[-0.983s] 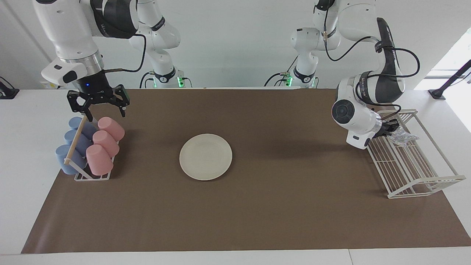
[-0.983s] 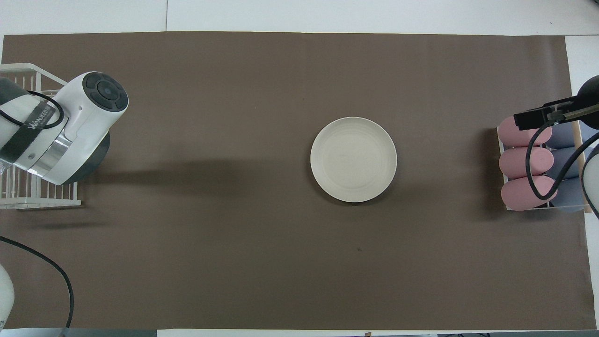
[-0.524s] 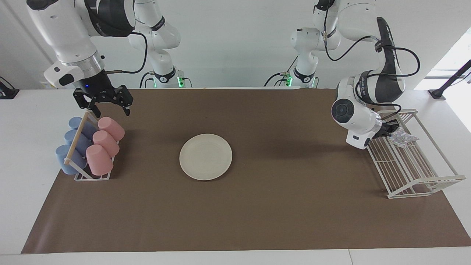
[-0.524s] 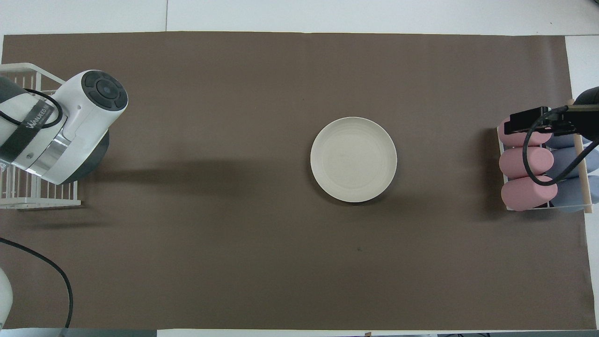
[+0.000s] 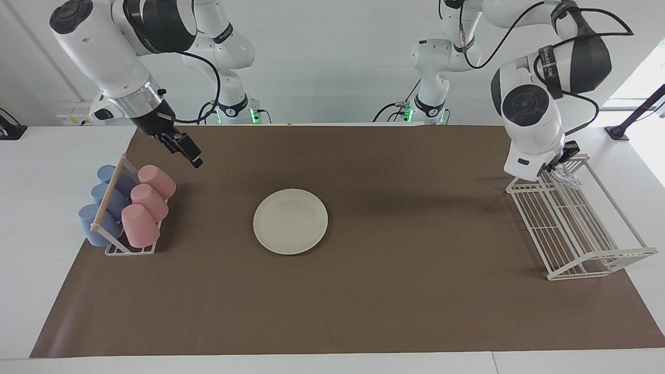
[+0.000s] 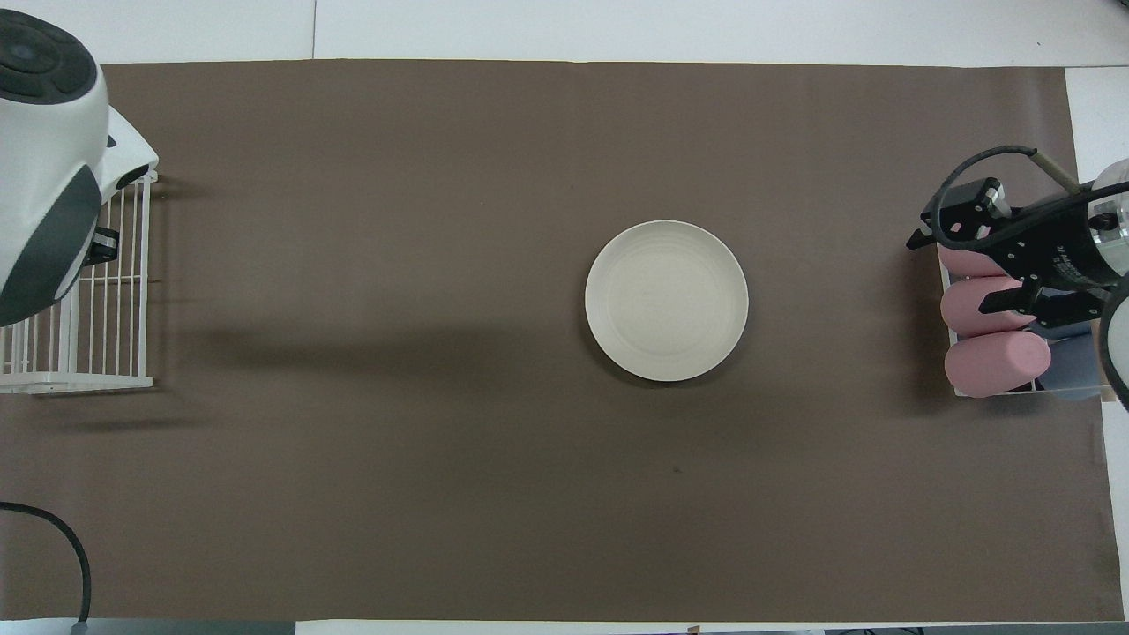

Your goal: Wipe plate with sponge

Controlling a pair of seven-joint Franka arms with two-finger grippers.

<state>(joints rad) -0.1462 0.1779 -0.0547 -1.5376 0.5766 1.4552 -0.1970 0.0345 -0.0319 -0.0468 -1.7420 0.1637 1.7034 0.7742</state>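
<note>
The cream-white plate [image 5: 290, 221] lies flat on the brown mat in the middle of the table and also shows in the overhead view [image 6: 667, 300]. My left gripper [image 5: 562, 165] is shut on the silvery sponge [image 5: 567, 178] and holds it raised over the robots' end of the white wire rack [image 5: 576, 228]. In the overhead view the left arm hides the sponge. My right gripper [image 5: 191, 155] is open and empty, in the air over the mat beside the cup rack [image 5: 124, 244]; it also shows in the overhead view [image 6: 960, 269].
The cup rack holds pink cups [image 5: 148, 200] and blue cups [image 5: 98, 208] at the right arm's end of the table. The wire rack [image 6: 79, 335] stands at the left arm's end. The brown mat [image 5: 395, 291] covers most of the table.
My left arm has risen, lifting the sponge up off the wire rack. My right gripper has turned and moved from over the cup rack toward the plate.
</note>
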